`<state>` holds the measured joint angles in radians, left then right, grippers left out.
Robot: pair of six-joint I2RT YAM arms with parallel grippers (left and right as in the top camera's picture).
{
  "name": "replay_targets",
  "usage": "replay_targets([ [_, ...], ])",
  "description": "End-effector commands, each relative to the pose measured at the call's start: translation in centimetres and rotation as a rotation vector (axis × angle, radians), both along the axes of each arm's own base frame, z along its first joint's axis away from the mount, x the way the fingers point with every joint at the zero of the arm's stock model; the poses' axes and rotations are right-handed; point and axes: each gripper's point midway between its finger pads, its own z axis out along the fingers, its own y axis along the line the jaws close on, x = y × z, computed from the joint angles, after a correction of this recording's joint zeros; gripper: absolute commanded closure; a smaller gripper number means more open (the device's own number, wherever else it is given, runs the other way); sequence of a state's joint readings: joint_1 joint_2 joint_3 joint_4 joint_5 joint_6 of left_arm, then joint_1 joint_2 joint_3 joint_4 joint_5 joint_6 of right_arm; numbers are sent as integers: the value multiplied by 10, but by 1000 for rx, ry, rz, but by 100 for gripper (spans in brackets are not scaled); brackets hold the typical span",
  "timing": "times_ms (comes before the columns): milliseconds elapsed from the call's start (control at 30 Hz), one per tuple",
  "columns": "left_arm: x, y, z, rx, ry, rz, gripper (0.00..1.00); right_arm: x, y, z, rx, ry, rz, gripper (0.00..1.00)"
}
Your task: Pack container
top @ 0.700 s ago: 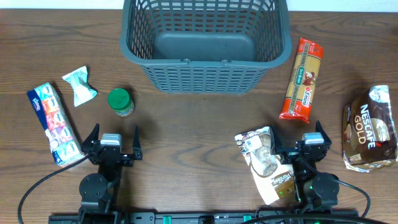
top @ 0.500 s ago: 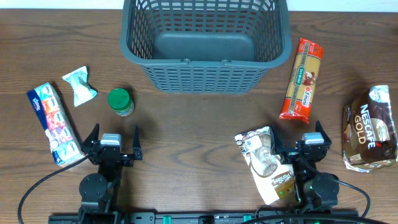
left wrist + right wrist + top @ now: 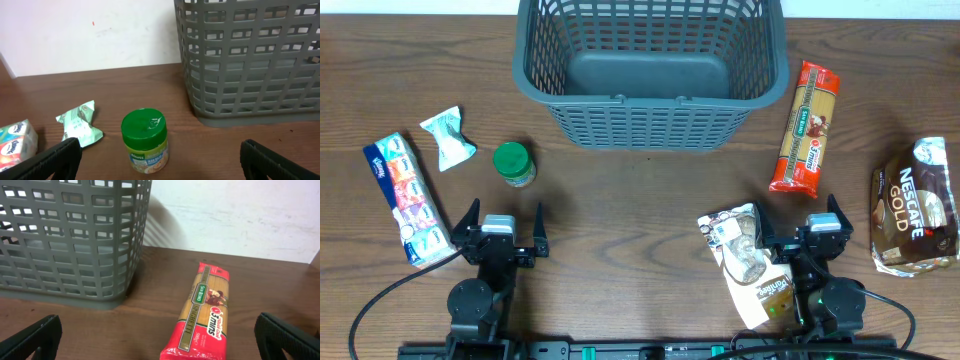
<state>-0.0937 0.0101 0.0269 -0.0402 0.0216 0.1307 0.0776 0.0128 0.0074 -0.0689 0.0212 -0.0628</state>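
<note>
Positions match earlier: left tool (image 3: 504, 216) and right tool (image 3: 798, 222) stay spread wide, apart from the container (image 3: 650, 101).

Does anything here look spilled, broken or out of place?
Nothing stands out. The large dark grey plastic basket sits upright and empty; the green-lidded jar stands upright, and the red spaghetti packet lies flat, intact.

You've changed nothing here — your left gripper (image 3: 505, 218) and right gripper (image 3: 798, 225) sit spread exactly where they were, and no item on the table (image 3: 640, 220) has shifted.
</note>
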Motion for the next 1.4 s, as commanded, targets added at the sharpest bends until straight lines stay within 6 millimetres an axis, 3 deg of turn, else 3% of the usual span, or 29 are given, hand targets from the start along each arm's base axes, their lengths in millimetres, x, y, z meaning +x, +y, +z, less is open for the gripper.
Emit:
replay_targets([
  [0,0,4,-18,3,49,24,1,0,3,-1,-9,1,15,1],
  [767,0,4,-18,3,49,24,2,0,3,-1,-9,1,15,1],
  [1067,1,4,-8,-61,14,30,2,-1,7,0,137,7,24,1],
  [1200,-5,4,7,-221,36,49,2,-5,23,18,235,-3,119,1],
  [1367,-29,9,37,-298,156,92,2,-24,38,71,347,81,195,1],
])
